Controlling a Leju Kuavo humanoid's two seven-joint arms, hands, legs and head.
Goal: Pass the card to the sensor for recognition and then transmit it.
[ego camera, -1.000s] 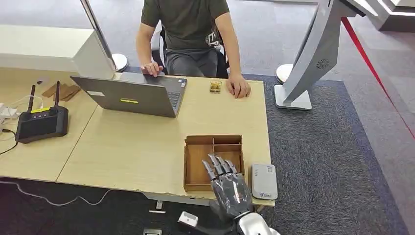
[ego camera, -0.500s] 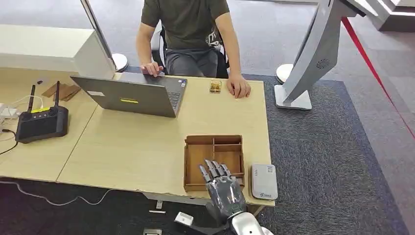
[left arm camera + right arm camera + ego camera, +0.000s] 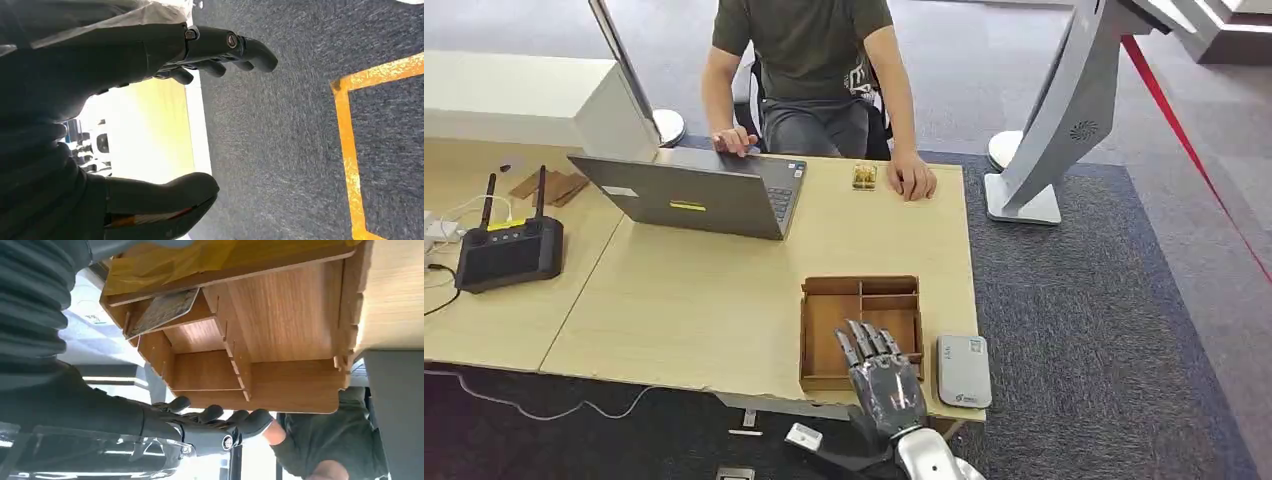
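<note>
- Grey carpet runs under a pale wooden surface (image 3: 724,300); a person (image 3: 809,60) sits at the far side by a laptop (image 3: 694,195), and near the front edge a wooden tray (image 3: 809,330) stands just beside a flat grey sensor (image 3: 963,370).
- From where I stand the right hand (image 3: 882,385) hovers over the tray's near edge, fingers spread and empty. The wrist view shows the card (image 3: 162,312) lying tilted in a corner compartment of the tray.
- Risk one, as I judge it: the card leans against the wall and dividers crowd it, so thick fingers may push it flat or jam against the wood instead of getting under an edge.
- Risk two: a push on the light tray could slide it into the sensor or off the front edge.
- Risk three: a thin card pinched weakly may slip on the way to the sensor.
- Left hand (image 3: 150,100) hangs over the carpet, fingers loosely apart, holding nothing.
</note>
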